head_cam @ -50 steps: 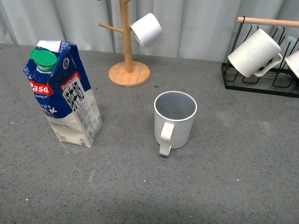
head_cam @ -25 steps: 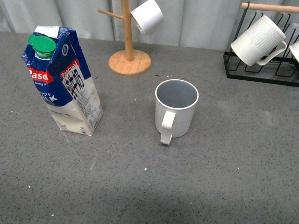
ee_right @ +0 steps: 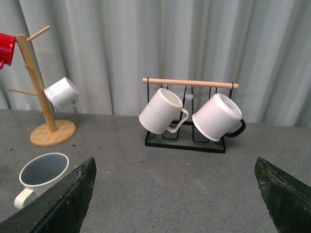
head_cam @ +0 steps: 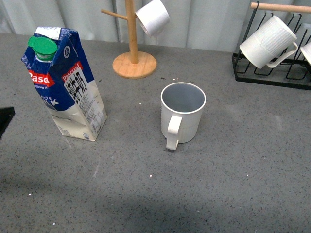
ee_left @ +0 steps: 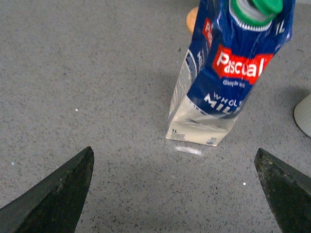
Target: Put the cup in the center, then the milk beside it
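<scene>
From the front, the cup [head_cam: 183, 114] stands upright at the middle of the table [head_cam: 233, 194], and the milk [head_cam: 65, 85] is well apart, toward the left edge. We should grip the carton squarely and set it just beside the cup. In the left wrist view, our left gripper [ee_left: 172, 151] gapes wide and empty, facing the milk. In the right wrist view, our right gripper [ee_right: 175, 160] is spread wide, holding nothing.

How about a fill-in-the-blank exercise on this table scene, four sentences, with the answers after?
1. The milk has a round ____ cap.
2. In the front view, the cup stands to the ____ of the milk.
3. In the right wrist view, ____ white mugs hang on the black wire rack.
4. The left gripper is ____, with nothing between its fingers.
Missing words: green, right, two, open.
</scene>
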